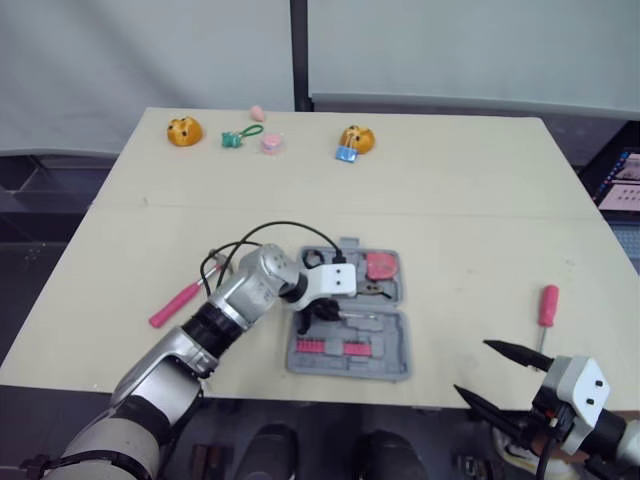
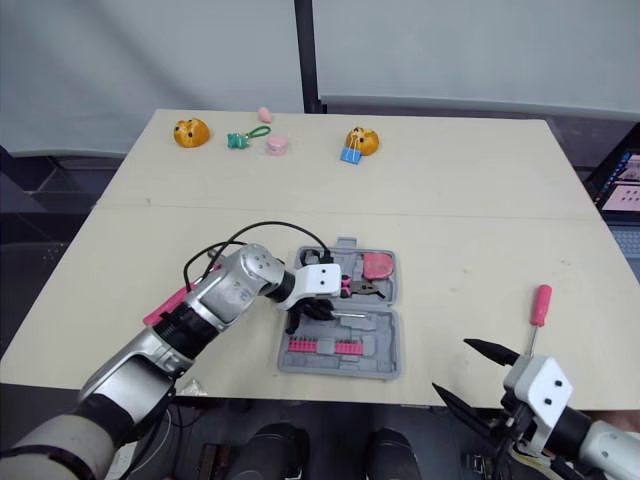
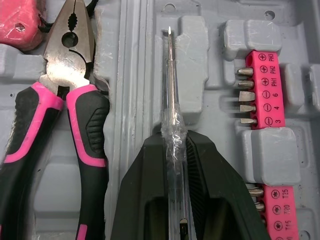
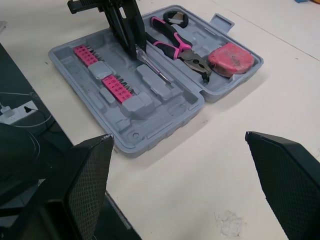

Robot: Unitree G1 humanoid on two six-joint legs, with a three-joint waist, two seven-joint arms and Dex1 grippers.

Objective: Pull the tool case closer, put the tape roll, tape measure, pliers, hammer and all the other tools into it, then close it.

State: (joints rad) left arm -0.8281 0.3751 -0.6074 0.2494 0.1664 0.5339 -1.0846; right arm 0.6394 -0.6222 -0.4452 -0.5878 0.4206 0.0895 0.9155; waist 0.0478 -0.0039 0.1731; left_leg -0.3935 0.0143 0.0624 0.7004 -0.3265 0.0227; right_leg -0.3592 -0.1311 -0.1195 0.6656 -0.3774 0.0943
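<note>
So that it meets its slot, slim clear-handled screwdriver (image 3: 170,85): left gripper (image 3: 174,142) pinching it over grey plastic tool case (image 1: 396,366); right gripper (image 1: 474,368) agape.

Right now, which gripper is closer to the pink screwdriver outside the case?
Right. The right gripper hangs open just short of the pink screwdriver; the left gripper is away over the tool case, gripping a clear screwdriver.
</note>
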